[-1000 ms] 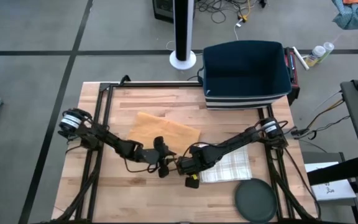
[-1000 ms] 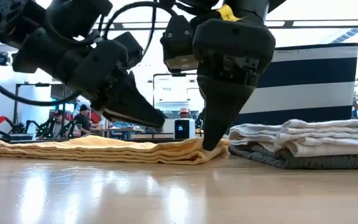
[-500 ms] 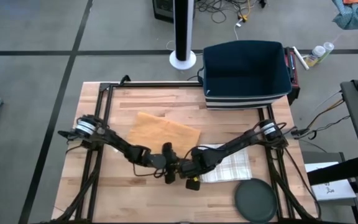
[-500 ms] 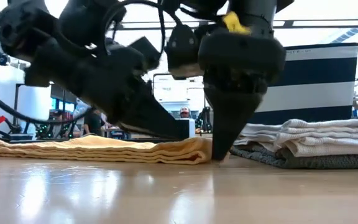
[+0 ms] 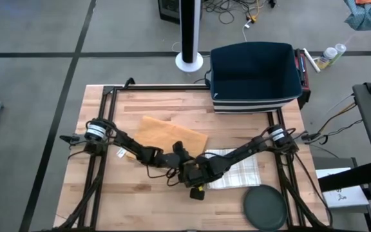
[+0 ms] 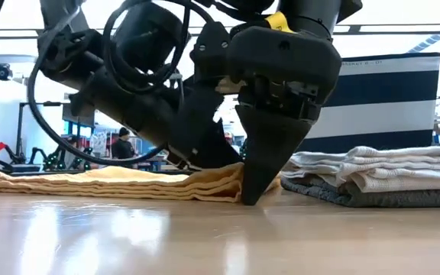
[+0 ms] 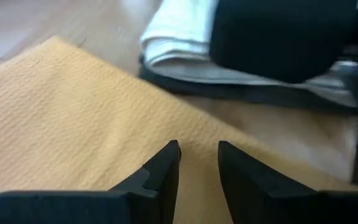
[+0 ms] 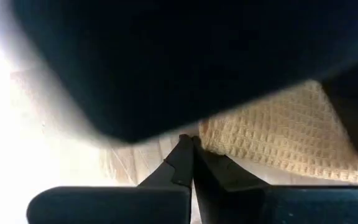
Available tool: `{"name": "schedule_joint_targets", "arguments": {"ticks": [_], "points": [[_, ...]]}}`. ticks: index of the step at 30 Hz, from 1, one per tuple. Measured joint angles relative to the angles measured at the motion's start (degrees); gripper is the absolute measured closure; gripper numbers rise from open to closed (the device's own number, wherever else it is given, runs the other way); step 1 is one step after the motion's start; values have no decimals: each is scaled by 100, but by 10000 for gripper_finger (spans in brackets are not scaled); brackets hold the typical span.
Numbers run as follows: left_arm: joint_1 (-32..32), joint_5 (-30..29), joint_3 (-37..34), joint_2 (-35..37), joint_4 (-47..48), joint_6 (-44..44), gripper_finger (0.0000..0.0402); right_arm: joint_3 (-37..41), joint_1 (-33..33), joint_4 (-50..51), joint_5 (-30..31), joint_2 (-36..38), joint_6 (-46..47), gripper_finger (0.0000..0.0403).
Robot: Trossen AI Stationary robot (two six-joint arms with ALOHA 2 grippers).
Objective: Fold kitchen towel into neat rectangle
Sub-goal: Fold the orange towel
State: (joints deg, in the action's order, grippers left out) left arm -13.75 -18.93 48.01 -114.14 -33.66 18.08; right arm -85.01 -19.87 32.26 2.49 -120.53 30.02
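Meeting at the near corner of the yellow kitchen towel (image 5: 171,136), which lies flat mid-tabletop (image 5: 108,193), the right hand (image 6: 252,195), fingers pressed together, pins that corner down, apparently so the left hand (image 7: 197,163), fingers slightly parted over the cloth, can take the edge.

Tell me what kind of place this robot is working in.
Probably a robotics lab or workshop: the wooden table stands on a bare concrete floor with loose cables, and the low view shows people at benches behind it.
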Motion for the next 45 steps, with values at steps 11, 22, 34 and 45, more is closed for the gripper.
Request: {"name": "schedule_joint_targets", "arguments": {"ticks": [11,22,34,45], "points": [[-411,217,-387,723,412,-101,299,-9,-21,343,251,249,64,403],[-303,112,21,-159,107,-217,299,31,-15,-182,35,-35,217,403],[-203,99,48,272,1002,-472,315,0,-177,120,242,333,207,403],[-831,263,-434,732,1507,24,326,-8,-180,383,1192,922,-107,403]]}}
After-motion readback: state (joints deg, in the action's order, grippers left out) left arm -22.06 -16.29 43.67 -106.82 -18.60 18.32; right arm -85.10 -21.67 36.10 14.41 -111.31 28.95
